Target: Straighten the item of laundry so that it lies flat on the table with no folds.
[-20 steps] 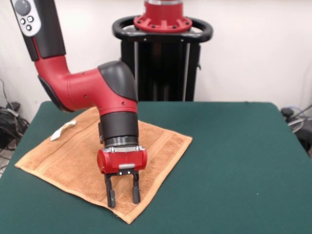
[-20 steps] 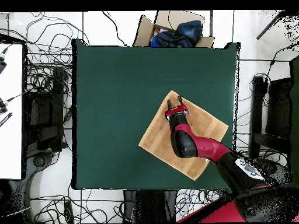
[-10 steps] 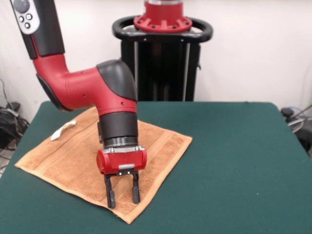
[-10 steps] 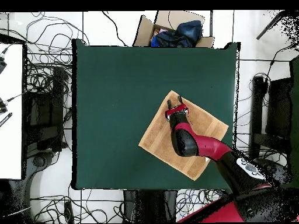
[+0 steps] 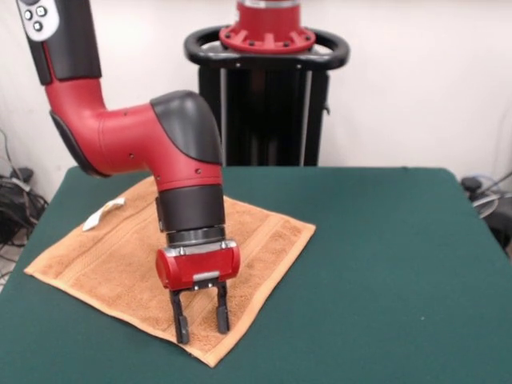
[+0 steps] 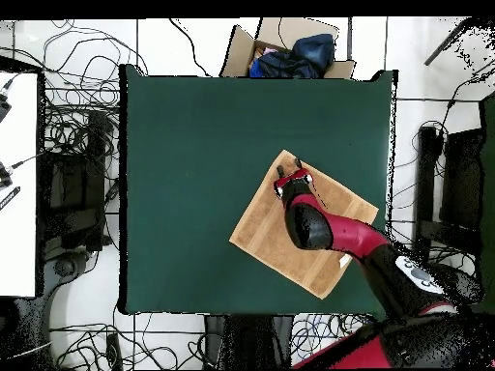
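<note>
Towel [image 5: 120,256] lay spread flat toward the table's [image 5: 384,264] front-view left edge, no folds visible. Gripper [image 5: 198,326], fingers apart and empty, hovered over its near corner; the arm had only shifted slightly since before. Task looked essentially done.

Orange-tan towel [image 5: 120,256] spread flat, diamond-wise, white tag [image 5: 104,213] out, on green table [image 5: 384,264].

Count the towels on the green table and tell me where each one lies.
1. A single orange-tan towel lies spread flat on the green table, toward the left in the front view. The open tool stands over its near corner.
</note>
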You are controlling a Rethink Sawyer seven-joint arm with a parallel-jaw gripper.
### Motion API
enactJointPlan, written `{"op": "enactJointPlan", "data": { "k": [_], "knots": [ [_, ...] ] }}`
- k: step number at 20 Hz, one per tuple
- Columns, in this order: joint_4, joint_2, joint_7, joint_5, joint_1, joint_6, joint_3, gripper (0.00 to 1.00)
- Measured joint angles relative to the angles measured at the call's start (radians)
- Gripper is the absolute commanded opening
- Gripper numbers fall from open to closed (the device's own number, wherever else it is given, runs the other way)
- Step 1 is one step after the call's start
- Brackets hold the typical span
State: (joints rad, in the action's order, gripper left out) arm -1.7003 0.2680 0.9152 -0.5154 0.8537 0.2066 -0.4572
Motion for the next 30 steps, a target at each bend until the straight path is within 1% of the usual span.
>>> {"op": "enactJointPlan", "data": {
  "k": [5,21,25,30],
  "knots": [
    [0.008,0.014,0.0,0.016,-0.001,-0.065,-0.002,1.0],
    [0.022,0.023,0.0,0.02,-0.01,-0.113,-0.004,1.0],
    [0.02,0.015,0.0,0.016,0.006,-0.113,-0.018,1.0],
    [0.012,-0.014,0.0,-0.036,0.066,-0.106,-0.072,1.0]
  ]
}}
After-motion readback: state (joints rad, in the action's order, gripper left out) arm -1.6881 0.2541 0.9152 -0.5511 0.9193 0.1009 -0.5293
